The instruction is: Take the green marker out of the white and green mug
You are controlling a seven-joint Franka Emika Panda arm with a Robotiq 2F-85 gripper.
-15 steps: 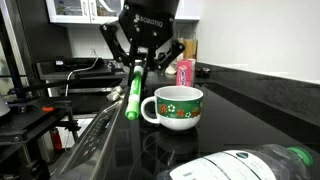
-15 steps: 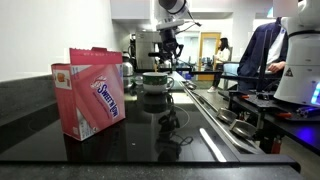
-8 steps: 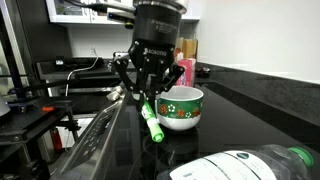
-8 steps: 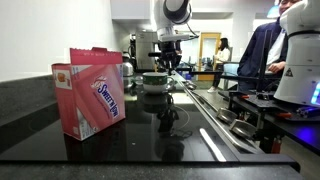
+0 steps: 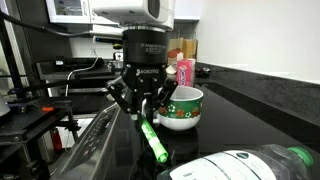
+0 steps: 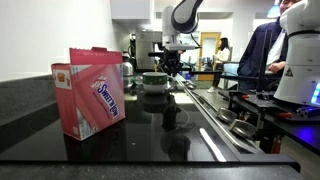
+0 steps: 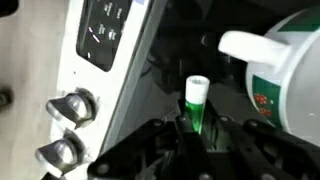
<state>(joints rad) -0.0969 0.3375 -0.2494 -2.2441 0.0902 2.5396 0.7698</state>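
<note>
The green marker (image 5: 153, 140) hangs tilted from my gripper (image 5: 143, 108), its lower end close to the black counter, just left of the white and green mug (image 5: 182, 108). The gripper is shut on the marker's upper end. In the wrist view the marker (image 7: 195, 104) sticks out between the fingers of the gripper (image 7: 195, 135), with the mug (image 7: 292, 72) and its white handle to the right. The marker is outside the mug. In an exterior view the gripper (image 6: 170, 63) is far back, beside the mug (image 6: 155, 81); the marker is too small to make out there.
A clear plastic bottle (image 5: 245, 165) with a green cap lies in front. A pink container (image 5: 184, 72) stands behind the mug. A pink box (image 6: 90, 92) stands on the counter. A stove panel with knobs (image 7: 68, 106) borders the counter on the left.
The gripper has come down and forward beside the mug with the marker in it. The marker swung from leaning left to leaning right, and its lower end is now near the counter.
</note>
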